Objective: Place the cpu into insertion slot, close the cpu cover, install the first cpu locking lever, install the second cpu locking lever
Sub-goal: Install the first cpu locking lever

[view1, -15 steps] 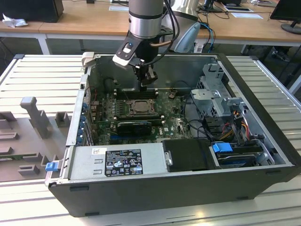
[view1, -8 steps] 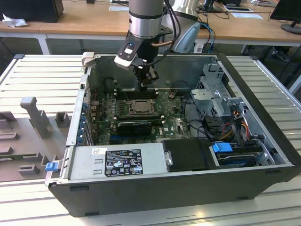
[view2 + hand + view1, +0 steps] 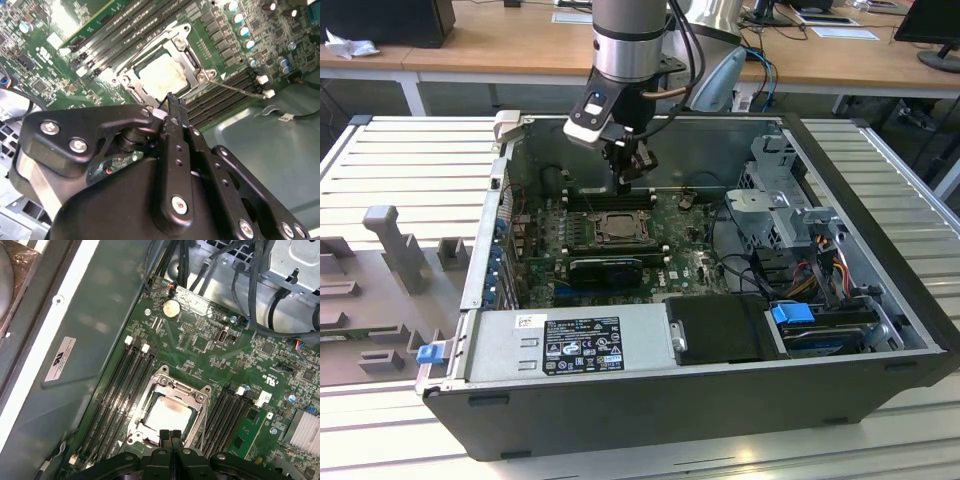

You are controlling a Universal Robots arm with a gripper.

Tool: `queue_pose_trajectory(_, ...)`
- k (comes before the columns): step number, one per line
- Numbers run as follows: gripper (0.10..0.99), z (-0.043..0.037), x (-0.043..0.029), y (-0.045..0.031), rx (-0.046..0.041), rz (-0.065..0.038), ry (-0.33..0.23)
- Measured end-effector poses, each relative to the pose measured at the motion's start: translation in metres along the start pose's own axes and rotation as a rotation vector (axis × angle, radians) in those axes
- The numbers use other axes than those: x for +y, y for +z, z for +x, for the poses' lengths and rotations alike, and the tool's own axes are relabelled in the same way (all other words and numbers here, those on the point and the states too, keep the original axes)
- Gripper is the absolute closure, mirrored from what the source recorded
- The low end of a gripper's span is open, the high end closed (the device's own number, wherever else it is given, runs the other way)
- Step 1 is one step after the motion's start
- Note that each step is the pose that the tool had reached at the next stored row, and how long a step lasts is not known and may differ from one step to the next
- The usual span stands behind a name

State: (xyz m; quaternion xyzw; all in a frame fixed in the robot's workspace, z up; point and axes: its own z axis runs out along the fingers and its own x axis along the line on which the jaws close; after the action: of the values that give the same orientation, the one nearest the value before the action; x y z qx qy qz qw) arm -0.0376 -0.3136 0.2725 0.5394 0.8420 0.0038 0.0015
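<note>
Along the top of my exterior view I see a row of light wooden desks on white legs, with dark floor beneath them. A black box and a crumpled white scrap sit on the desk at the upper left. Sheets of paper lie at the upper right, near a dark monitor foot. Lower down is my work table of pale ribbed metal slats, with grey moulded fixtures at the left edge. The light looks even and soft.
</note>
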Motion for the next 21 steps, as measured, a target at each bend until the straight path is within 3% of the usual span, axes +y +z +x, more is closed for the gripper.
queue_pose_trajectory(21, 0.98, -0.0001, 0.0, 0.0, 0.0013, 0.0, -0.174)
